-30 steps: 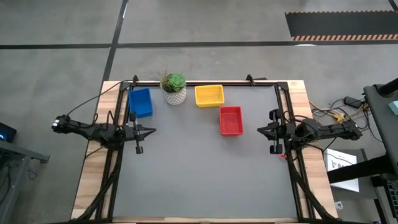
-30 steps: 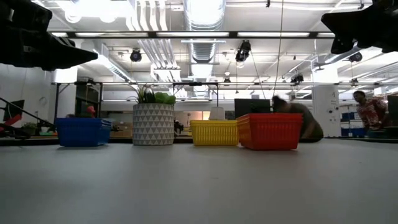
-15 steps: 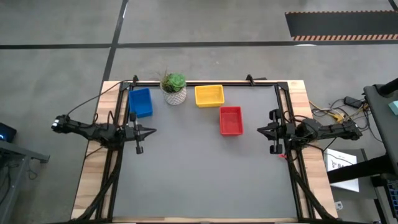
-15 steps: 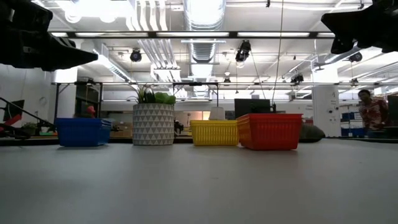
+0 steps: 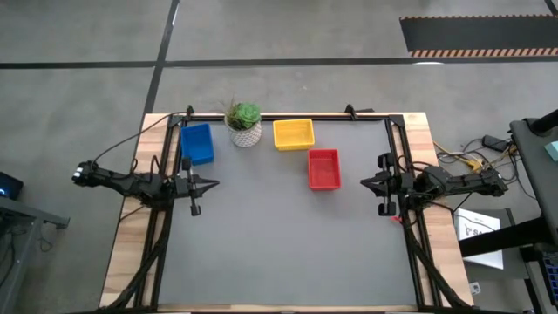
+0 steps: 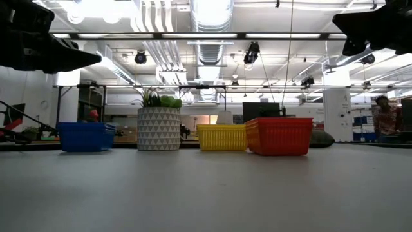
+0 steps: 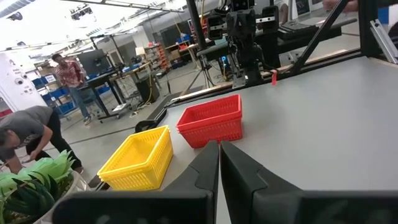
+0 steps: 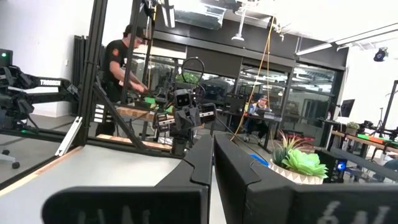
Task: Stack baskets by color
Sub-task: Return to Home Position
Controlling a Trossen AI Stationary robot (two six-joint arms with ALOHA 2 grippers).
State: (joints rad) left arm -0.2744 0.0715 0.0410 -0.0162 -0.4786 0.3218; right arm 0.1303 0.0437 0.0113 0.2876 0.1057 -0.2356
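Three baskets rest on their bases in the table's far half: a blue basket (image 5: 196, 143) at the far left, a yellow basket (image 5: 293, 133) at the far middle, a red basket (image 5: 323, 168) nearer and to its right. In the left wrist view the yellow basket (image 7: 139, 158) and the red basket (image 7: 211, 121) show side by side. My left gripper (image 5: 212, 184) hovers shut at the table's left edge, pointing level toward the right. My right gripper (image 5: 364, 182) hovers shut at the right edge, pointing left. Neither touches anything.
A green plant in a white patterned pot (image 5: 245, 125) stands between the blue and yellow baskets. A black frame (image 5: 288, 116) runs along the table's far and side edges. The grey mat's near half (image 5: 288, 253) is bare. People stand in the room beyond the table.
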